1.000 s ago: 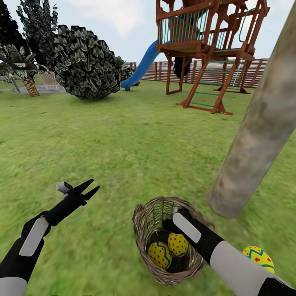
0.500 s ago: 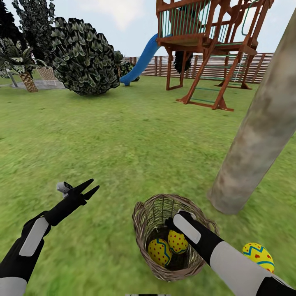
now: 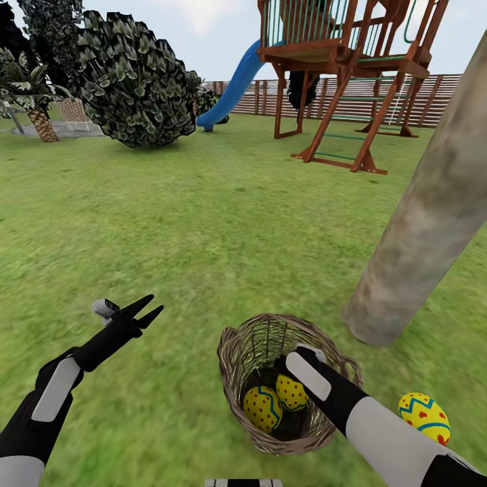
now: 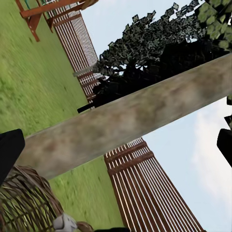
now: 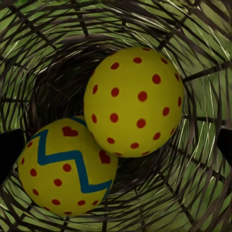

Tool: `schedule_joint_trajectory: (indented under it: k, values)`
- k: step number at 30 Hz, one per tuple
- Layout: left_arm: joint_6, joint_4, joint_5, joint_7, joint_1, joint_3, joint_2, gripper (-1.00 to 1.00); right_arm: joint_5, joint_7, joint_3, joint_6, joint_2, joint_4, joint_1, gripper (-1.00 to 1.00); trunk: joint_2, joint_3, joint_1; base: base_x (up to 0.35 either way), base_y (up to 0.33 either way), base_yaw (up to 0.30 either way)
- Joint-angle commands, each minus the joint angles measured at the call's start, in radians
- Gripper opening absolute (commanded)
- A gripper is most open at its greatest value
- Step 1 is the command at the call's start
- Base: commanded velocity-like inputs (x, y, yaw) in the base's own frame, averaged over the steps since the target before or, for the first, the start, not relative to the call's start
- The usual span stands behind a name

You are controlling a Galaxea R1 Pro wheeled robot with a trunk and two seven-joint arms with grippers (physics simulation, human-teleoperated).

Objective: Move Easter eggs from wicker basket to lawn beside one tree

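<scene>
Play tower [image 3: 338, 61]: wooden, red-brown, far right of centre, with a ladder frame leaning to the grass.
Slide [image 3: 233, 88]: blue, running down from the tower's left side.
Bush [image 3: 132, 81]: big, round, leafy, far left.
Palm [image 3: 30, 101]: small, at the far left edge, beside the bush.
Sky [image 3: 203, 27]: pale with thin cloud.
</scene>
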Motion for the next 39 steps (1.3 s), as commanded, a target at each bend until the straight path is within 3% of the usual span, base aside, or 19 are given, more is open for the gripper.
schedule_joint_trajectory:
  k: [1, 15, 19, 22, 39]
  values:
    - [0.006, 0.000, 0.004, 0.000, 0.000, 0.000, 0.000, 1.00, -0.004, -0.007, 0.003, -0.009, -0.002, -0.002, -0.002, 1.00, 0.000, -0.001, 0.000, 0.000, 0.000, 0.000]
    - [-0.015, 0.000, 0.004, 0.000, 0.000, -0.001, -0.001, 1.00, -0.009, -0.013, -0.004, -0.031, -0.002, -0.002, -0.022, 1.00, -0.003, -0.040, 0.004, 0.000, 0.000, 0.000]
    - [-0.018, 0.000, 0.003, 0.000, 0.000, -0.001, 0.000, 1.00, -0.007, -0.013, -0.058, -0.029, -0.002, -0.002, -0.030, 1.00, -0.004, -0.055, 0.006, 0.000, 0.000, 0.000]
    - [-0.019, 0.000, 0.003, 0.001, 0.000, -0.001, -0.001, 1.00, -0.004, -0.014, -0.070, -0.028, -0.002, -0.002, -0.030, 1.00, -0.004, -0.067, 0.007, 0.000, 0.000, 0.000]
    - [-0.019, 0.000, 0.003, 0.002, 0.000, -0.001, 0.000, 1.00, -0.001, -0.041, -0.074, -0.029, -0.004, -0.011, -0.030, 1.00, -0.008, -0.128, 0.015, 0.000, 0.000, 0.000]
